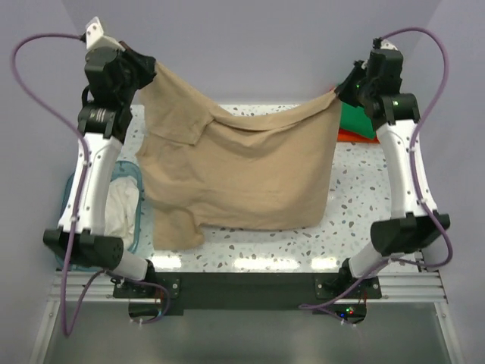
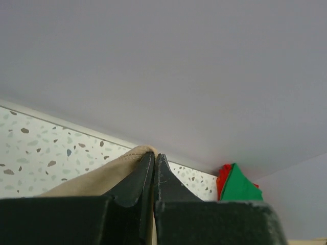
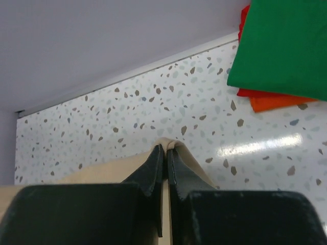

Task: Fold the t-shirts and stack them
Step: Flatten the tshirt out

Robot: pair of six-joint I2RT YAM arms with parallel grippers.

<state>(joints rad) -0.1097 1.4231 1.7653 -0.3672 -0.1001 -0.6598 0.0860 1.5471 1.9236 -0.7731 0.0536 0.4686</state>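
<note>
Hanging between and beneath them, the tan t-shirt (image 1: 242, 174) was spread wide, one top corner pinched in the clenched left gripper (image 2: 154, 156), the other in the clenched right gripper (image 3: 164, 148).

You are getting bright, even light, casting only soft shadows. A white glare streak is shining on the table (image 3: 260, 144) just right of the right gripper (image 3: 164, 149).

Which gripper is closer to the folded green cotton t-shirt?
Right. The right gripper hangs close beside the green t-shirt; the left gripper is far off, across the tan cotton t-shirt.
</note>
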